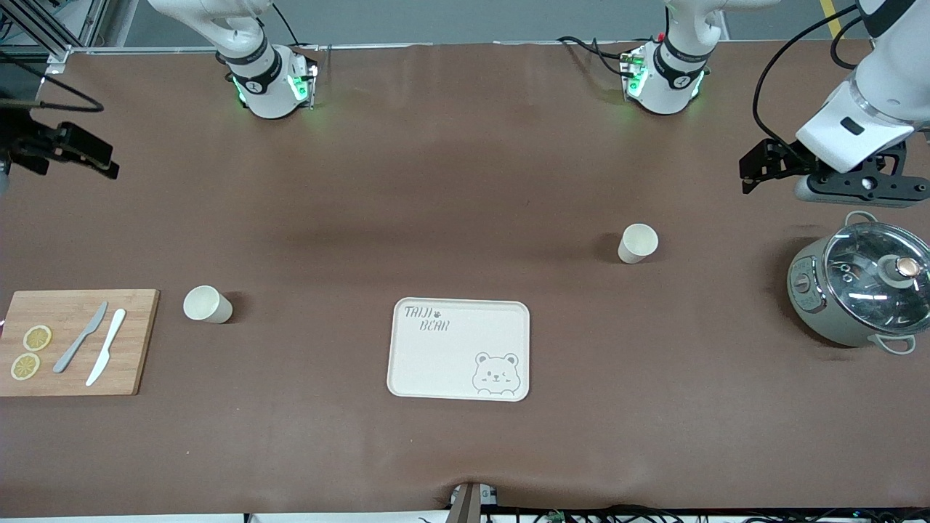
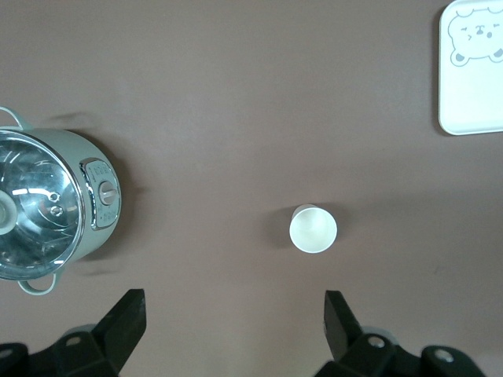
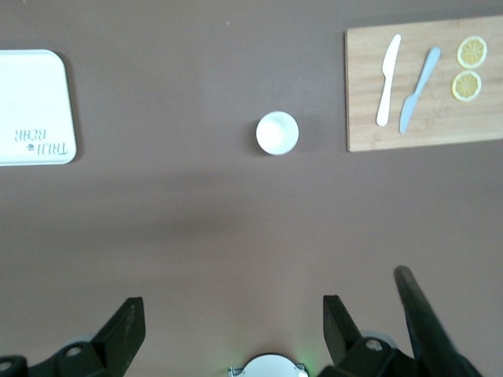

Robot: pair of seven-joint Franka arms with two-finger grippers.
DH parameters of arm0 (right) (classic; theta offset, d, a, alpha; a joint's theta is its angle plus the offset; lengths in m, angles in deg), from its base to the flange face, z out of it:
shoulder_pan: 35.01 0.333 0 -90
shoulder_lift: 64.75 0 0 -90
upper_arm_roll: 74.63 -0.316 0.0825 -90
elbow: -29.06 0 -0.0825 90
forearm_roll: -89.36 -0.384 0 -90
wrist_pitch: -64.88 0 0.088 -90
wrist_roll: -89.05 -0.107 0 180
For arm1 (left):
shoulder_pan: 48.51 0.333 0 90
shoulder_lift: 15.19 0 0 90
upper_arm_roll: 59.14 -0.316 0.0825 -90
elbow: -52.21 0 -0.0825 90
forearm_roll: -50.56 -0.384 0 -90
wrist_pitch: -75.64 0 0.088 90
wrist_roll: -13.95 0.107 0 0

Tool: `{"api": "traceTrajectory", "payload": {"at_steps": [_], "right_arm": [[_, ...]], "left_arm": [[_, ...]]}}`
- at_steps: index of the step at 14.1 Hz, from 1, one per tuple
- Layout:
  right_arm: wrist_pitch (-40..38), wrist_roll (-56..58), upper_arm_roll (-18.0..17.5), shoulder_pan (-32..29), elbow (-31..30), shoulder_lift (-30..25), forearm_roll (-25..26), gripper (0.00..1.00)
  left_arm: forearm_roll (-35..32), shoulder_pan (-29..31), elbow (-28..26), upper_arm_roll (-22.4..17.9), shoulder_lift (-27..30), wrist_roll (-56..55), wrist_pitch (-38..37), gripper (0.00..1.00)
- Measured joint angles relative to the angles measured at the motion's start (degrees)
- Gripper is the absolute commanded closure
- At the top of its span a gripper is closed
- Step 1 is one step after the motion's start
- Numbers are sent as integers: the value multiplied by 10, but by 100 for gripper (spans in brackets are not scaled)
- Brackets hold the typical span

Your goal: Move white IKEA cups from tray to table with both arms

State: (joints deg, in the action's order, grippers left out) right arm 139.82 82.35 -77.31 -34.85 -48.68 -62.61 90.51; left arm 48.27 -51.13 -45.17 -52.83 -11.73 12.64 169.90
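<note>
Two white cups stand upright on the brown table. One cup (image 1: 207, 303) is toward the right arm's end and shows in the right wrist view (image 3: 277, 133). The other cup (image 1: 638, 242) is toward the left arm's end and shows in the left wrist view (image 2: 313, 228). The cream bear-printed tray (image 1: 436, 363) lies between them, nearer the front camera, with nothing on it. My left gripper (image 1: 861, 185) hangs open and empty (image 2: 233, 314) above the table by the pot. My right gripper (image 1: 73, 149) hangs open and empty (image 3: 233, 314) at the right arm's end.
A grey pot with a glass lid (image 1: 861, 290) stands at the left arm's end (image 2: 47, 204). A wooden cutting board (image 1: 138, 327) with two knives and two lemon slices lies at the right arm's end (image 3: 424, 126). Both arm bases stand along the table's back edge.
</note>
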Motion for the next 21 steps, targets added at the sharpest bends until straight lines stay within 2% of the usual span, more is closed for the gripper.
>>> {"api": "traceTrajectory", "payload": {"at_steps": [3,6,21], "right_arm": [[23,36,5,-9,-43,-34,0,0],[35,107,8,-22,-52,-37,0,0],[45,125,8,-38,-60,-37,-20,0]], "left_arm": [[2,0,0,0,-2,0,2,0],[2,0,0,0,-3,0,2,0],[2,0,0,0,-6,0,5,0]]}}
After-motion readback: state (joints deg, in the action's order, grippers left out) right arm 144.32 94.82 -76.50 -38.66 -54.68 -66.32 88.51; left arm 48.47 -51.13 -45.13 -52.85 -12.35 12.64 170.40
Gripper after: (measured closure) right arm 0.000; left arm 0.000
